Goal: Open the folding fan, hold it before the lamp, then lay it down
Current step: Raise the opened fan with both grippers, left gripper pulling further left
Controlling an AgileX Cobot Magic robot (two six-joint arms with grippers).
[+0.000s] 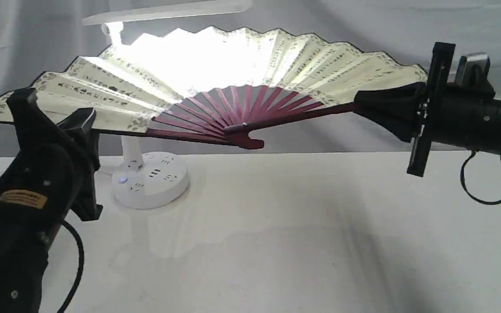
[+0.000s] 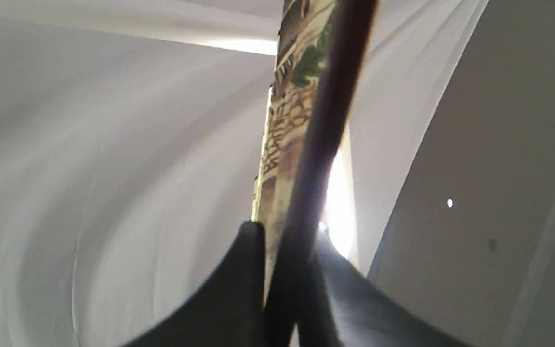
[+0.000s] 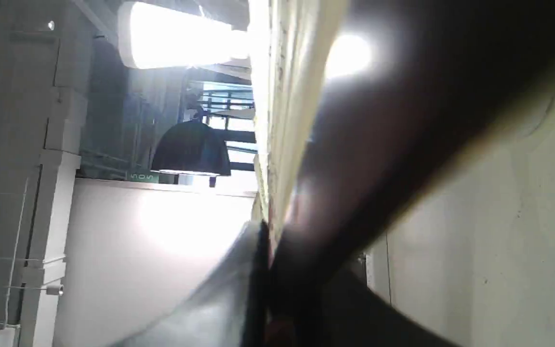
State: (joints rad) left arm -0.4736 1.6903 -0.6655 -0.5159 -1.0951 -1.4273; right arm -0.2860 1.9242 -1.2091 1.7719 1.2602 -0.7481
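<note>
Cream pleated paper glowing with transmitted light shows the folding fan (image 1: 242, 65) to be fully spread and held in the air, clear of the desk (image 1: 298, 226). It is carried in front of the desk lamp (image 1: 150, 180). The lamp's round base is seen at about 8 o'clock from the fan's pivot, its bar head lies at about 11 o'clock above the leaf, and most of its stem is hidden behind the leaf. The step in hand is therefore judged to be the holding before the lamp; the opening looks done and the laying down is not yet begun.

At the fan's 9 o'clock end the maroon guard is clamped between the left fingers (image 1: 81, 124). In the left wrist view the guard and the patterned border are seen pinched with a black finger pressed on each side. At the 3 o'clock end the other guard is gripped by the right fingers (image 1: 385, 108), closed on it just below the leaf; the right wrist view is blurred, but the dark stick is seen running between them.

For the next move, both arms would need to be lowered together at an unchanged spread, so that the leaf is neither torn nor folded. The fan would best be brought toward the bare desk at 5 o'clock of the lamp's base, clear of the stem, and both pairs of fingers opened only once it rests flat.
</note>
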